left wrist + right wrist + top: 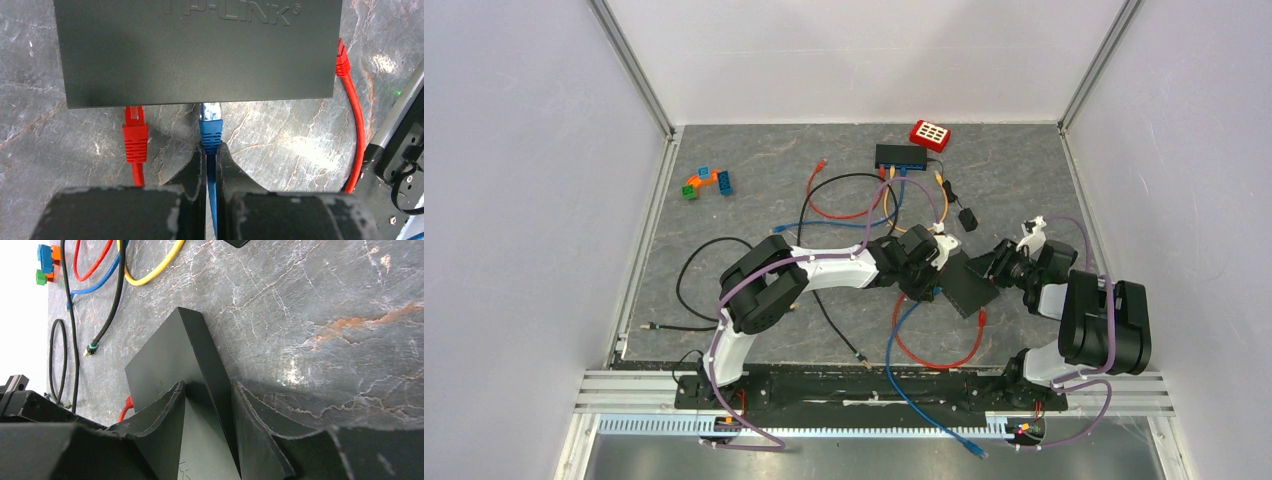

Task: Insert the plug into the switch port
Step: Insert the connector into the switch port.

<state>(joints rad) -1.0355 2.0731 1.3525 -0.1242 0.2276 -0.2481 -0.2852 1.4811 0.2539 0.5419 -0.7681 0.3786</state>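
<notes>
The black switch [200,50] fills the top of the left wrist view, its port face toward me. My left gripper [211,150] is shut on the blue cable just behind the blue plug [210,127]. The plug's clear tip meets the switch's front edge; how deep it sits is hidden. A red plug [135,135] sits in a port to its left. From the other side, my right gripper [207,387] is part open around a corner of the switch [170,360]. In the top view the switch [969,285] lies mid-table between the left gripper [939,262] and the right gripper [996,268].
A second black switch [901,156] with several cables stands at the back, a red box [931,134] beside it. Toy bricks [707,183] lie at the back left. Loose red [934,355], blue [904,385] and black [686,290] cables loop over the table.
</notes>
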